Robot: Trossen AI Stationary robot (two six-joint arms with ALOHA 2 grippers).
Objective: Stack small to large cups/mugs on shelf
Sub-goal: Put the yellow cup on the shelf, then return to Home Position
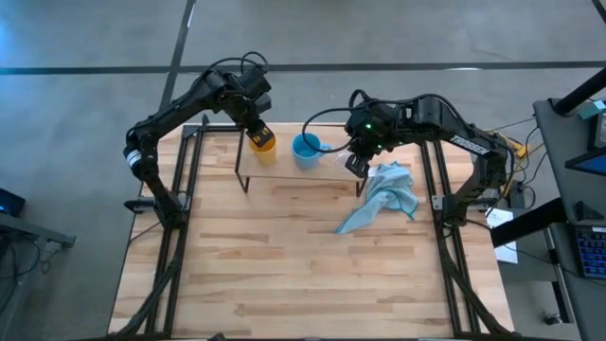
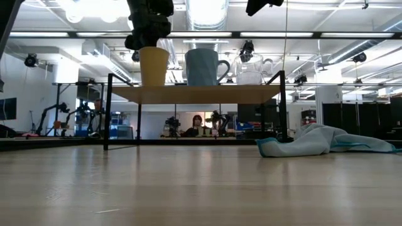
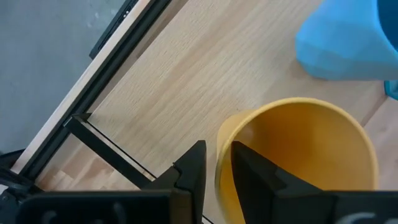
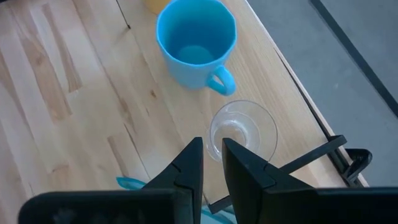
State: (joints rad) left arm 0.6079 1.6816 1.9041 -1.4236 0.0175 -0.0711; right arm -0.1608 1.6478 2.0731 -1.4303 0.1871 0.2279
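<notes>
Three vessels stand in one row on the shelf (image 1: 284, 163), none inside another: one orange-yellow cup (image 1: 262, 141), one light blue mug (image 1: 307, 149) and one clear cup (image 1: 339, 157). Seen from the low camera, the orange-yellow cup (image 2: 154, 66) is at one end of the board, the mug (image 2: 204, 67) stands in the middle with its handle turned toward the clear cup (image 2: 249, 71), and that cup sits near the other end. All three are upright and close together. The right wrist camera looks down into the mug (image 4: 196, 40) and the clear cup (image 4: 243, 130); both hold nothing. The left wrist camera shows the yellow cup (image 3: 298, 163) hollow as far as its inside can be seen.

Two arms reach in over the back of the bench (image 1: 303, 265). The left hand (image 1: 256, 134) has its fingers (image 3: 194, 169) narrowed to a small gap that straddles the yellow cup's rim, one finger outside the wall and one inside. The right hand (image 1: 357, 165) hangs above the clear cup with its fingers (image 4: 189, 167) close together, a slim gap between them, holding nothing.

One light blue cloth (image 1: 383, 196) lies crumpled on the bench beside the shelf's end, on the right arm's side.
</notes>
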